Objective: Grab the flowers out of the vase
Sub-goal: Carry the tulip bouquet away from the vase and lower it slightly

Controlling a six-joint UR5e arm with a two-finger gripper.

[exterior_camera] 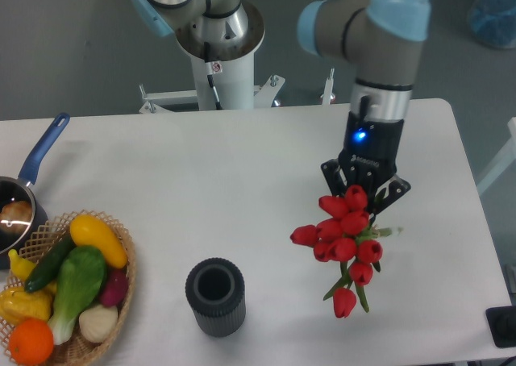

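Observation:
The flowers (343, 241), a bound bunch of red closed tulip heads with green stems and leaves, hang from my gripper (360, 195) over the right part of the white table. The gripper is shut on the top of the bunch; its fingertips are partly hidden by the tulip heads. The vase (215, 296), a short dark grey ribbed pot with a round open mouth, stands upright near the table's front edge, well to the left of the flowers. Nothing is in its mouth.
A wicker basket (121, 237) with vegetables and fruit sits at the front left. A blue-handled saucepan (36, 160) is at the left edge. The robot's white base (219, 68) stands behind the table. A dark object (504, 327) is at the front right corner.

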